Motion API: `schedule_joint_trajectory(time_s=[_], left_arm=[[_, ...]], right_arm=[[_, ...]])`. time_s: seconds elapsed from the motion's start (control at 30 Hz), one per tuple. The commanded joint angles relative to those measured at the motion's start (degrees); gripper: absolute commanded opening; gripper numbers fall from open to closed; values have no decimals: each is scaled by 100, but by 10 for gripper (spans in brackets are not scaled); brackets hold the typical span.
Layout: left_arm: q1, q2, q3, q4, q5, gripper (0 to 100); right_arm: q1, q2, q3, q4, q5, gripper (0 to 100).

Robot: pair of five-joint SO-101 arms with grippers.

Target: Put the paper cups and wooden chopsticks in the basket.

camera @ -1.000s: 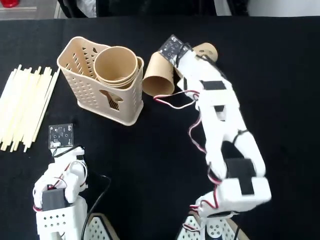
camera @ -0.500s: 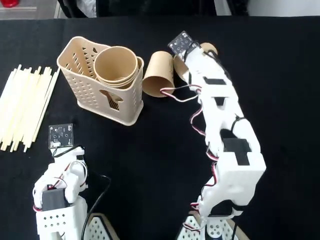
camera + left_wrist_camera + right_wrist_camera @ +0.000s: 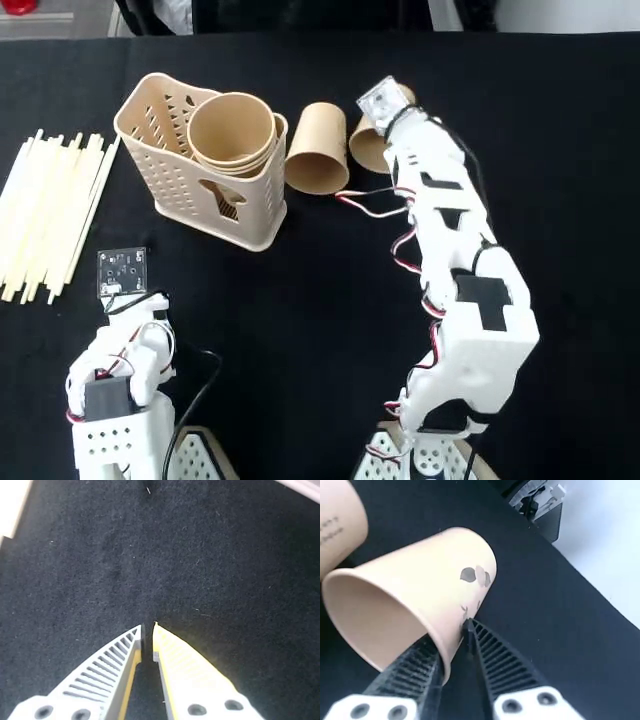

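- R gripper (image 3: 447, 632): jaws clamped on the wall of a paper cup (image 3: 415, 605) near its rim, one finger inside the mouth, the other outside.
- That paper cup lies on its side on the black desk (image 3: 300, 330), right of the basket (image 3: 170, 160).
- 2nd cup (image 3: 318, 150) also on its side, btwn basket and the held one, just beside the basket's corner, clear of the jaws.
- Basket stands upright w/ a stack of cups (image 3: 232, 128) inside, mouths up.
- Chopsticks (image 3: 50, 215) lie flat in a loose bundle on the desk, just left of the basket, outside it.
- L gripper (image 3: 147, 626): jaws together, nothing btwn them, over bare desk; L arm folded at the front left, near the chopsticks' near ends, not touching.
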Motion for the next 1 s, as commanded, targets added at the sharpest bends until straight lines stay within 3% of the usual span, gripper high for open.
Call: schedule_joint_trajectory(time_s=[0.0, 0.27, 0.47, 0.73, 0.97], left_arm=[[4, -9, 110, 0, -9, 54], [4, -9, 110, 0, -9, 54], [4, -9, 110, 0, -9, 54], [4, -9, 110, 0, -9, 54], [4, -9, 110, 0, -9, 54]], right_arm=[[44, -734, 356, -53, -158, 12], [114, -3196, 1525, 747, -404, 12], [123, -5033, 1499, 2602, -431, 12], [88, -6062, -1086, 6602, -993, 12], [-598, -5209, -3969, 8809, -1248, 12]])
